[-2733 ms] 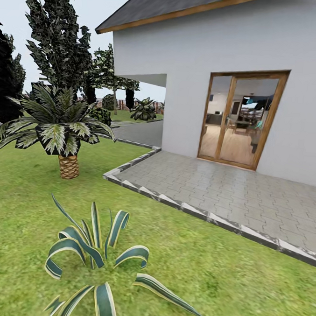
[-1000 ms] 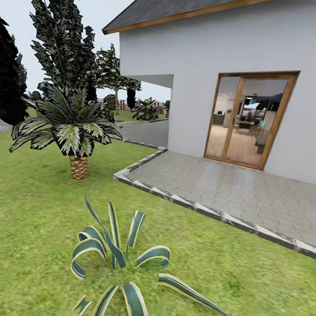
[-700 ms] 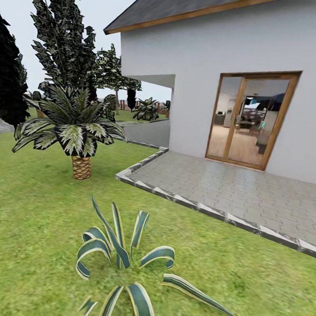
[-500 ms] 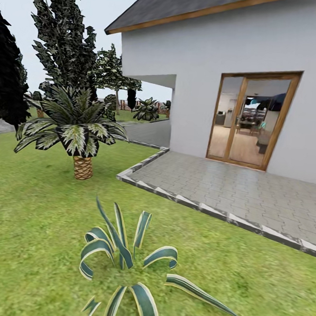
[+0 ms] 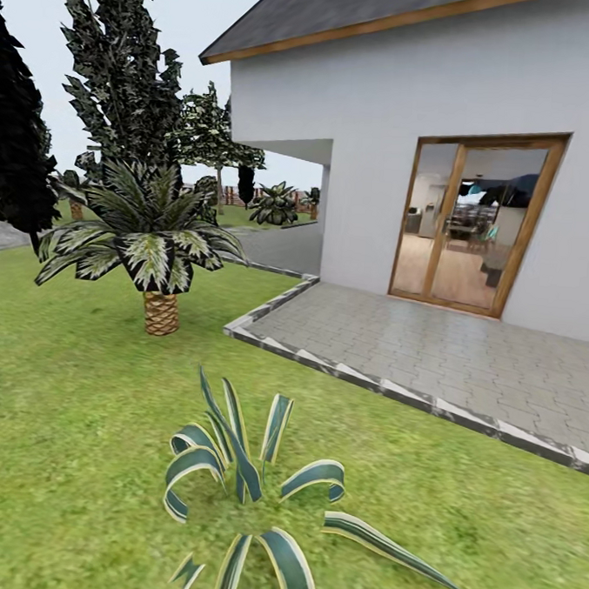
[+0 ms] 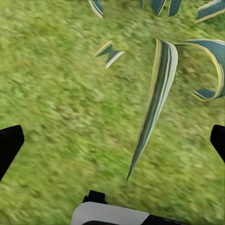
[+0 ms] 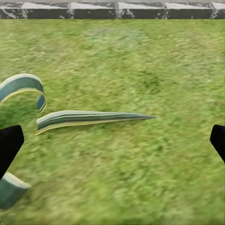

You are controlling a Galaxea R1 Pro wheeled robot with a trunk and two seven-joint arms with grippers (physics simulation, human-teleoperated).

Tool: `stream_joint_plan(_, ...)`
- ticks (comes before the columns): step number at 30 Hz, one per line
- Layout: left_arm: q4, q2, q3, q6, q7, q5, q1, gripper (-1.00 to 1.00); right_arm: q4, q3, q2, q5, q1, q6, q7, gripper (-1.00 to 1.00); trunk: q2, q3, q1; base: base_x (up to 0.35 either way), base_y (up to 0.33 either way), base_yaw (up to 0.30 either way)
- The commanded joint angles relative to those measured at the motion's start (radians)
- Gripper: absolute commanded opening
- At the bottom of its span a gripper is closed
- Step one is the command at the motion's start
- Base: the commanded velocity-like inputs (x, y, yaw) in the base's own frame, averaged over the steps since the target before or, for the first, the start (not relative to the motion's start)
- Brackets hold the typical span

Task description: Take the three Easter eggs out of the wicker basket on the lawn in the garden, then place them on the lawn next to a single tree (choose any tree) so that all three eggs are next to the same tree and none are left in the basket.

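The Easter eggs and the wicker basket are out of view. The lawn [image 5: 70, 403] spreads green in front of me in the head view. Far back stands a tree [image 5: 213, 137] with a rounded crown and a thin pale trunk. My left gripper [image 6: 112, 145] hangs open over grass, its black fingertips [image 6: 9, 145] at the picture's edges, with a striped leaf below it. My right gripper [image 7: 112, 143] is open too, above grass and another striped leaf, holding nothing.
A striped agave plant [image 5: 247, 492] grows right in front of me. A short palm [image 5: 154, 242] stands further back on the left. A grey paved terrace [image 5: 430, 355] with a raised kerb [image 5: 359, 381] lies to the right, before the white house and its glass door [image 5: 473, 227]. A dark conifer [image 5: 15, 155] stands far left.
The whole head picture has slid to the right, so the camera has moved. The agave and palm look about as far away as before. Both grippers' earlier state is not shown.
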Motion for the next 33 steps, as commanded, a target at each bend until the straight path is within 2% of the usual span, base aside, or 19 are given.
stream_joint_plan(1, 0.001, 0.0, 0.0, -0.003, 0.0, 0.003, 0.0, 1.0, 0.001, -0.007, 0.0, 0.006, 0.0, -0.002, 0.0, 1.0, -0.001, 0.0, 0.0, 0.0, 0.209, 0.0)
stream_joint_plan(33, 0.001, 0.0, 0.0, -0.003, 0.0, 0.003, 0.0, 1.0, 0.001, -0.007, 0.0, 0.006, 0.0, -0.004, -0.001, 1.0, -0.001, 0.0, 0.0, 0.0, 0.173, 0.0)
